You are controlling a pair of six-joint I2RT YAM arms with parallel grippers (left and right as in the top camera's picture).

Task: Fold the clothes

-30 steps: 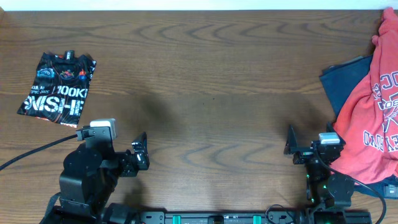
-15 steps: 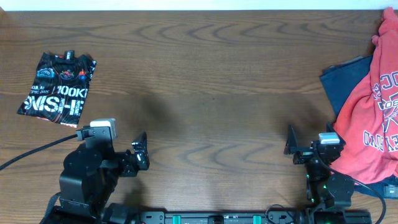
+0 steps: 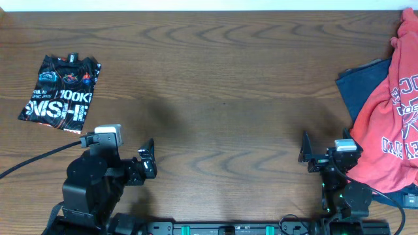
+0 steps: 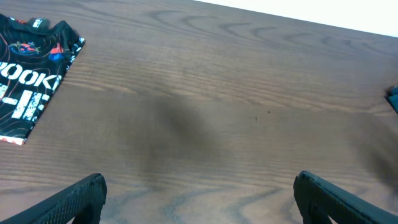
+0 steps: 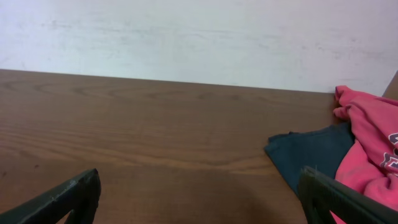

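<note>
The black jersey (image 3: 60,90) with orange contour lines and white lettering lies folded into a small rectangle at the table's far left. It also shows at the left edge of the left wrist view (image 4: 28,78). My left gripper (image 3: 147,158) is open and empty near the front edge, well to the right of the jersey; its fingers show in the left wrist view (image 4: 199,196). My right gripper (image 3: 305,149) is open and empty near the front right, its fingers in the right wrist view (image 5: 199,196).
A pile of clothes sits at the right edge: a red sweatshirt (image 3: 392,111) with white lettering over a dark blue garment (image 3: 358,85). Both show in the right wrist view, the red one (image 5: 370,146) and the blue one (image 5: 308,155). The table is dark wood (image 3: 222,91).
</note>
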